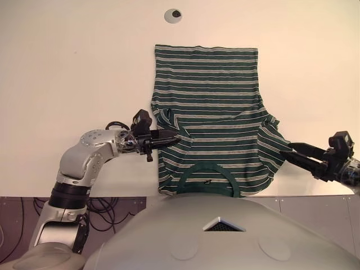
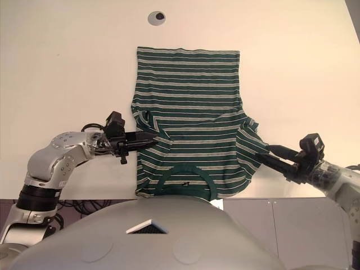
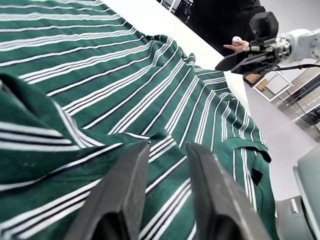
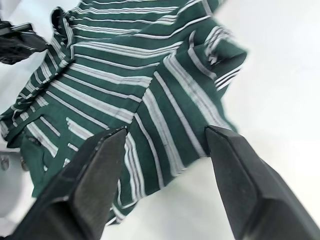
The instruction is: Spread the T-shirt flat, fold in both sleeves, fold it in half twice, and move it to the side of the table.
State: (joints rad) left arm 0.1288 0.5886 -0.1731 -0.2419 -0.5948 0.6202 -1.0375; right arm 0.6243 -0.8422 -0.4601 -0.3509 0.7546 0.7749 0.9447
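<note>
Green, white-striped T-shirt [image 1: 208,95] lies on your cream table [image 1: 67,67], only one sleeve folded in; your left gripper [image 1: 173,136] and right gripper [image 1: 288,151] sit at its sides, fingers parted.

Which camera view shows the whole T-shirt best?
The left eye view: the T-shirt lies on the table with hem, sleeves and collar all in sight. The right eye view shows the same. Each wrist view gives a close part of the striped cloth.
</note>
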